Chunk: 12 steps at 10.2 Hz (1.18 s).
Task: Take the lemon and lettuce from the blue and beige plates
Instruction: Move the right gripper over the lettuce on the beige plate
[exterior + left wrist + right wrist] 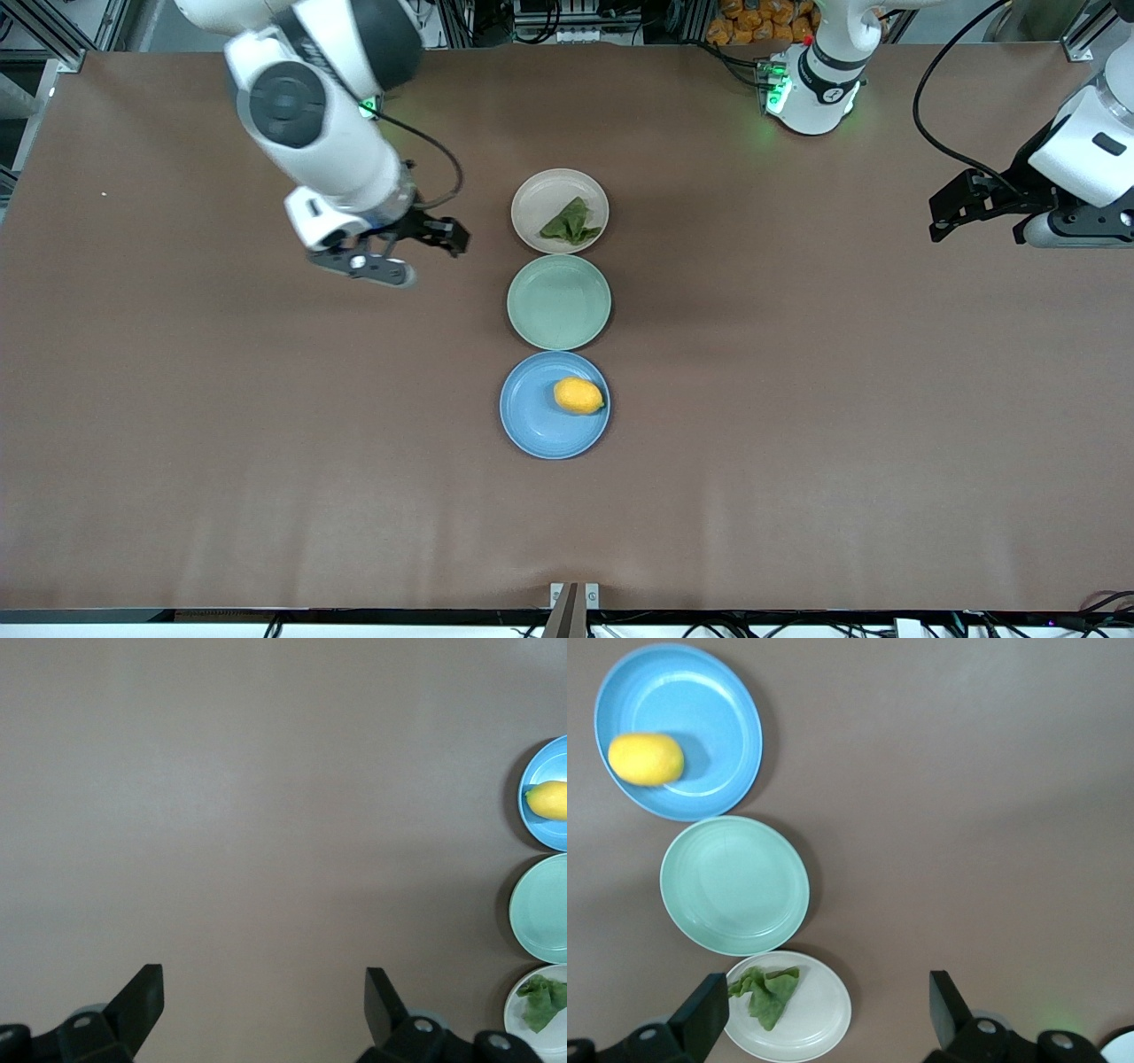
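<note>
The right gripper [434,241] hangs with its fingers [700,1020] spread wide and empty, at the middle left of the front view, over bare table [221,399] beside the beige plate [535,199]. The left gripper [952,213] is just as open and empty, its fingers [140,997] over bare table at the right edge of that view; that arm waits.

The three plates line up in the centre of the front view. On the beige one, uppermost, lies the lettuce [571,223]; the green plate [558,301] sits in the middle; the blue plate [532,416], lowest, carries the lemon [578,396].

The lettuce looks light, limp and easily torn, so a gentle pinch on its bunched middle should suit. The lemon seems firm, smooth and apt to roll; gripping across its narrow waist looks safest.
</note>
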Tool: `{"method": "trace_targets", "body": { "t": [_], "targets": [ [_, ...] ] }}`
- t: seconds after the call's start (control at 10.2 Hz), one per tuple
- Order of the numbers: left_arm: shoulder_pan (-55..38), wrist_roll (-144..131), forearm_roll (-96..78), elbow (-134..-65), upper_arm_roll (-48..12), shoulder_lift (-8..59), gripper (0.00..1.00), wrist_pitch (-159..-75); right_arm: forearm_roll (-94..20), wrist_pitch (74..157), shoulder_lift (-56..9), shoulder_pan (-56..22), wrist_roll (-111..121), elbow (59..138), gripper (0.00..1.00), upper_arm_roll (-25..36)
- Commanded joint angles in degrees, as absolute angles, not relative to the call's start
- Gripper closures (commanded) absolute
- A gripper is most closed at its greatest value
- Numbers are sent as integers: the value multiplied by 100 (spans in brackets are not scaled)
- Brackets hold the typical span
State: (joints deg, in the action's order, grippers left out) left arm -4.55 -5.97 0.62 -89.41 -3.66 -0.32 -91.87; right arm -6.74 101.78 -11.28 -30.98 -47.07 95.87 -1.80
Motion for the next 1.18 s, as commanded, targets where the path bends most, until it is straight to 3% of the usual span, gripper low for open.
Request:
{"method": "trace_targets", "body": {
  "t": [0.0, 0.39, 1.08],
  "targets": [
    [-475, -510, 44, -8956, -334, -70, 0, -9132, -695, 10266, -1185, -3242, -4852, 9703, 0, -141],
    [-483, -501, 44, -8965, -334, -62, 0, -9132, -686, 10073, -1081, -2778, -4457, 9580, 0, -105],
    [-475, -501, 44, -8974, -343, -44, 0, -9132, -729, 10317, -1204, -3128, -4657, 9633, 0, -141]
  ]
}}
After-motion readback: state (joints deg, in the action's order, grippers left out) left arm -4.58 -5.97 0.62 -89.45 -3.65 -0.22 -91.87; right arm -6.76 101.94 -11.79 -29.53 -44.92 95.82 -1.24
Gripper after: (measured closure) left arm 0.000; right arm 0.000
